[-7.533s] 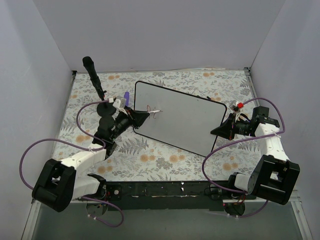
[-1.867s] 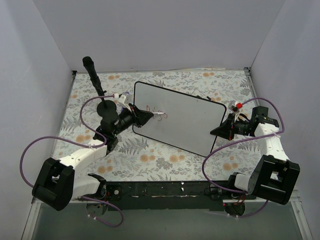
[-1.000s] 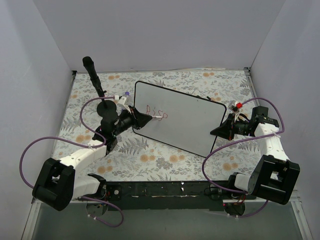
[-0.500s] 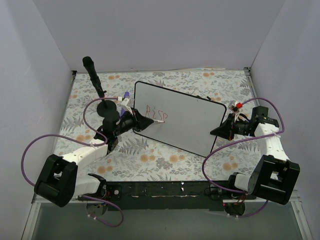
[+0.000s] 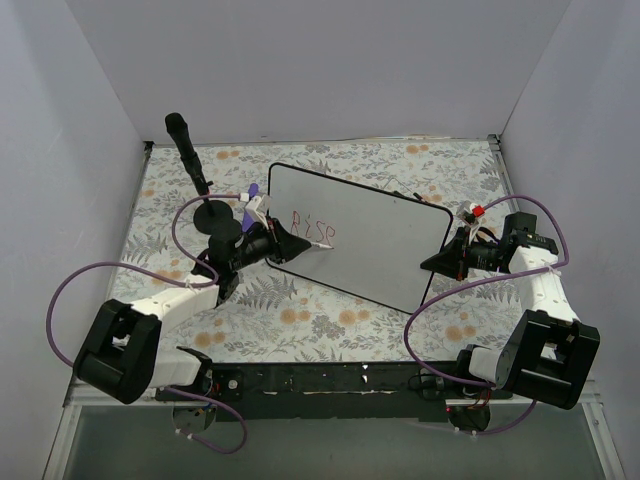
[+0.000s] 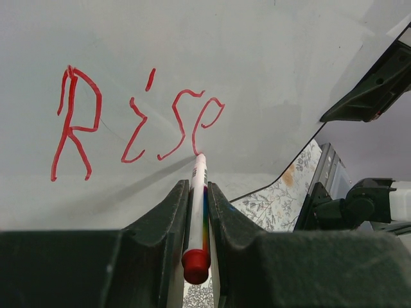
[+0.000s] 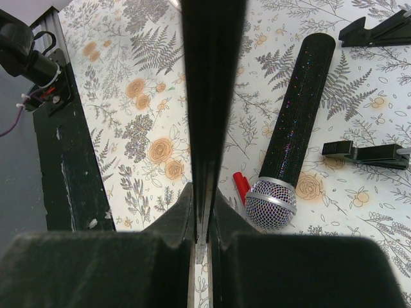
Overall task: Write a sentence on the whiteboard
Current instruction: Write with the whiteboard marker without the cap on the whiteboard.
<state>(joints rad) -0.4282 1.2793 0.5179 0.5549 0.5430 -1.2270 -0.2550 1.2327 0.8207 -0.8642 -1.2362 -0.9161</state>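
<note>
- Whiteboard (image 5: pixel 370 240) is held slanted at mid-frame in the top view. The sentence (image 5: pixel 312 225) at its upper left has grown from "R" to "Rise", so the first word looks done.
- Left wrist view: my left hand (image 6: pixel 198 192) is clenched on the marker (image 6: pixel 196 212), whose tip touches the foot of the "e".
- Right wrist view: my right hand (image 7: pixel 201 199) pinches the whiteboard's edge.

I have the whiteboard (image 5: pixel 380 240) held up above the middle of the surface (image 5: pixel 300 320). The sentence (image 5: pixel 313 222) sits on its left part, and the marker (image 6: pixel 198 192), in my left tool (image 5: pixel 298 240), touches it there. My right tool (image 5: pixel 437 263) is at the board's right edge.
</note>
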